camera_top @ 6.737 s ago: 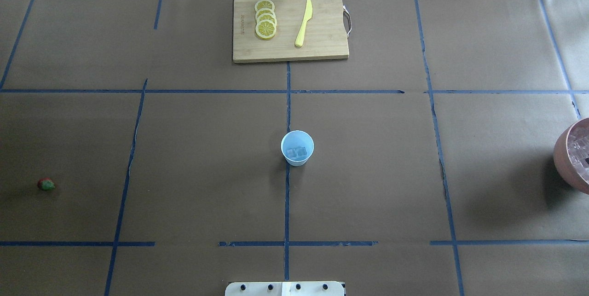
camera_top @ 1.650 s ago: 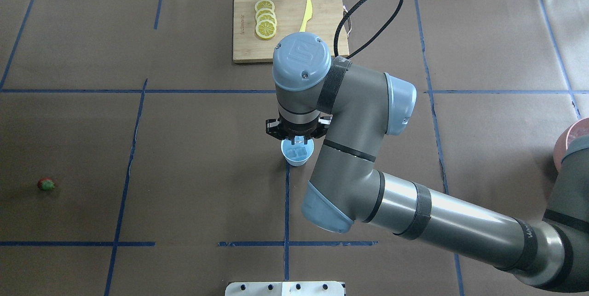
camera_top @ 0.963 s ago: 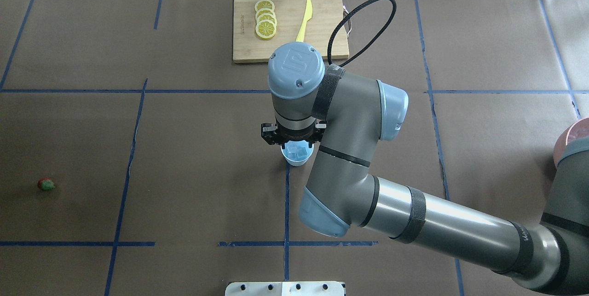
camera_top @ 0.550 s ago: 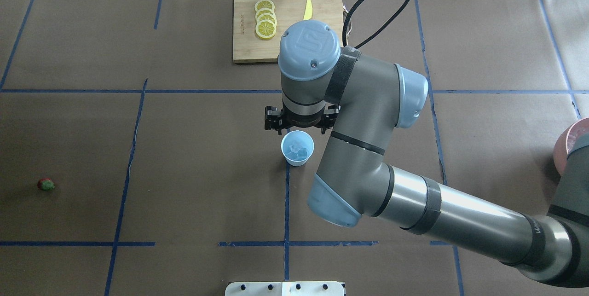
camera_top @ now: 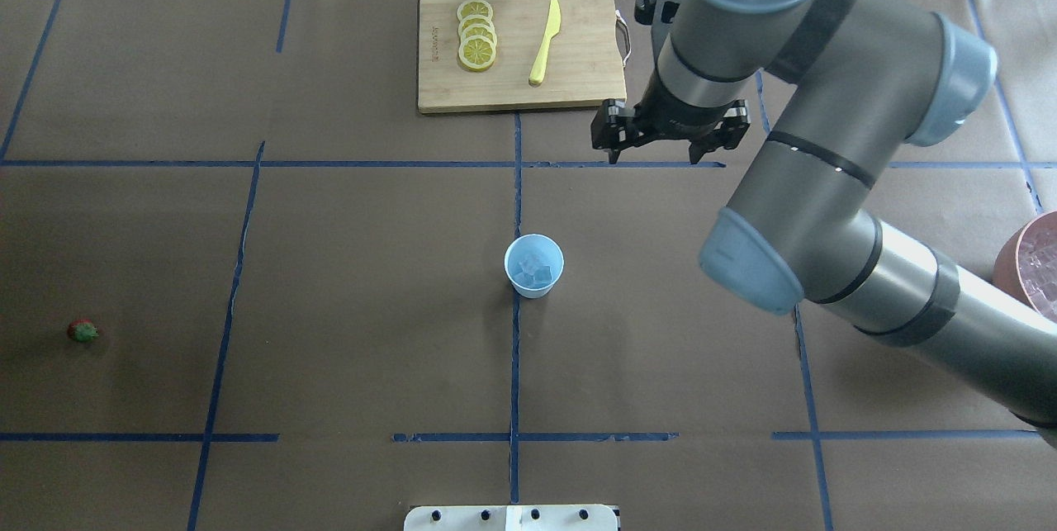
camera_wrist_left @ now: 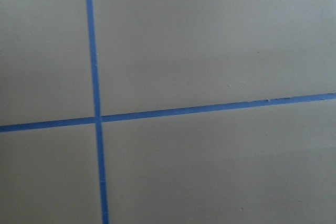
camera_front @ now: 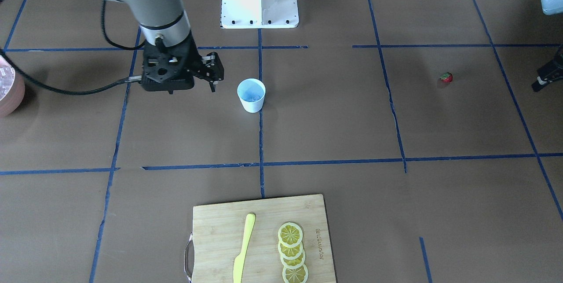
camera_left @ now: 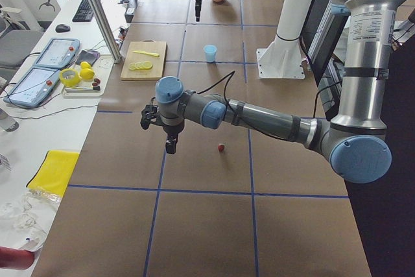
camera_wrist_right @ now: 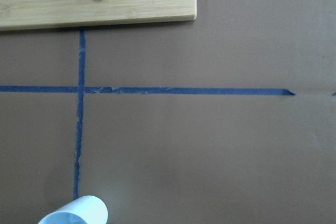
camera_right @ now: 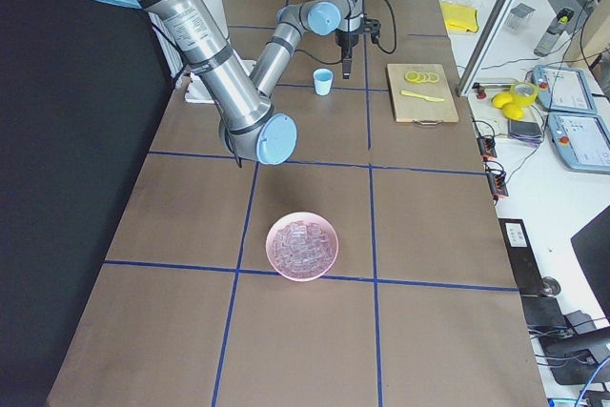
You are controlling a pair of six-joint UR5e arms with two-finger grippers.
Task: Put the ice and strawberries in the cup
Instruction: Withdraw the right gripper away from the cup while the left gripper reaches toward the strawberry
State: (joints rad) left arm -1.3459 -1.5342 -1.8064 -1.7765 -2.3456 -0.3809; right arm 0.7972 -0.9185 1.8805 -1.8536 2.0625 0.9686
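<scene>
The fingers (camera_top: 613, 144) of the right gripper (camera_top: 661, 149) stand apart with nothing between them. That gripper hangs raised, past the cup (camera_top: 534, 265) on its cutting board (camera_top: 578, 93) side and off toward my right. Of the left gripper (camera_left: 170, 147) I can tell from the left view that the fingers are apart too; its wrist camera shows only bare brown table (camera_wrist_left: 210, 51) and blue tape (camera_wrist_left: 94, 119).

The cup stands upright on the table, and I see clear ice (camera_top: 533, 272) cubes lying in its bottom. The strawberry (camera_top: 82, 331) lies alone on the table, well apart from the cup on my left side. The left gripper hovers above the table near it, on the side of the berry away from the cup. The pink bowl (camera_right: 302, 245) of spare cubes sits well apart from the cup on the opposite, right side.

I judge the ice part served (more cubes may be wanted, which I cannot know) and the berry part not yet done, so the berry is the step in hand. The next move falls to the left arm. I would bring the gripper over the berry, keep the fingers spread to either side of it and go down close to the table. Then I would close gently and carry the berry across to drop it from over the cup's rim.
</scene>
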